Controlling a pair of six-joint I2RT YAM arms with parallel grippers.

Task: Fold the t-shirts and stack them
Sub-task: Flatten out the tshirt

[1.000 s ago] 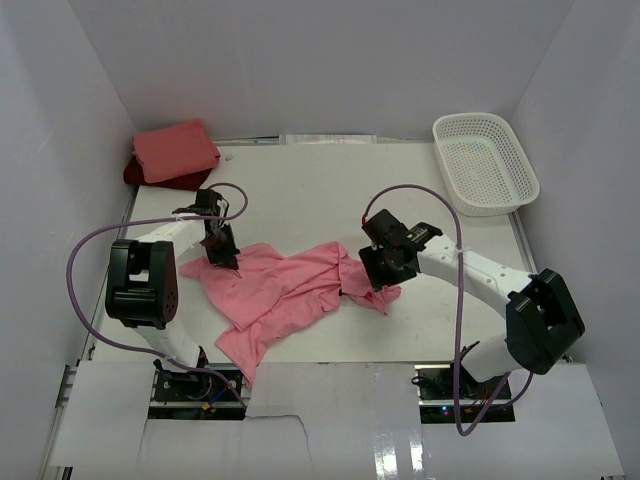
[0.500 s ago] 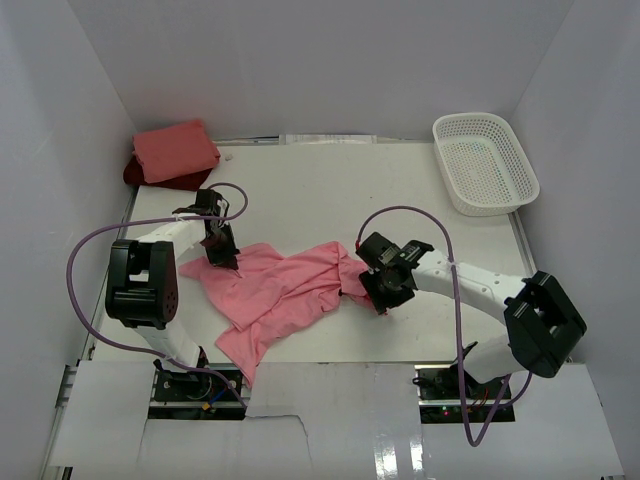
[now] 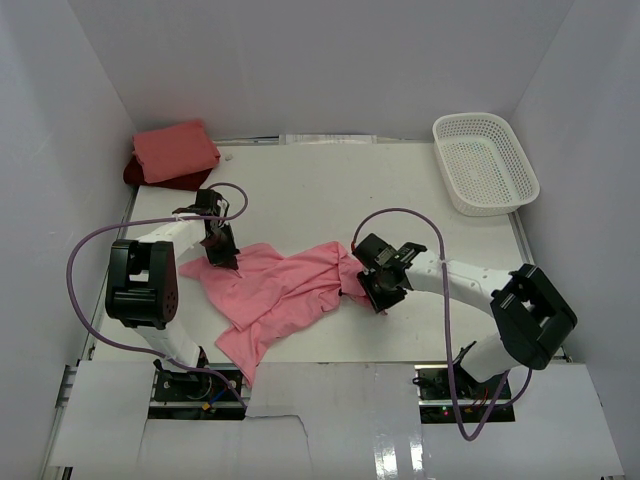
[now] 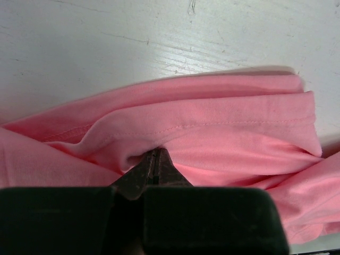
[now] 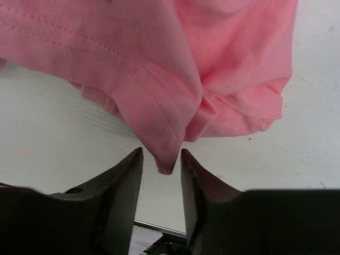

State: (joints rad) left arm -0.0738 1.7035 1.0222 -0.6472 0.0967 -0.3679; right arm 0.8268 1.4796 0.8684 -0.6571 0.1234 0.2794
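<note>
A rose pink t-shirt lies crumpled across the near middle of the table. My left gripper is shut on its left edge; the left wrist view shows the closed jaws pinching a fold of the pink cloth. My right gripper is open at the shirt's right end; in the right wrist view a pointed corner of the cloth hangs between the parted fingers, untouched. A folded salmon pink shirt lies on a dark red shirt at the back left.
A white plastic mesh basket stands at the back right. White walls close in the table on three sides. Purple cables loop from both arms over the table.
My right gripper has moved down and left along the shirt's right end, and its arm has stretched lower. The left gripper and the shirt's left edge have not moved.
</note>
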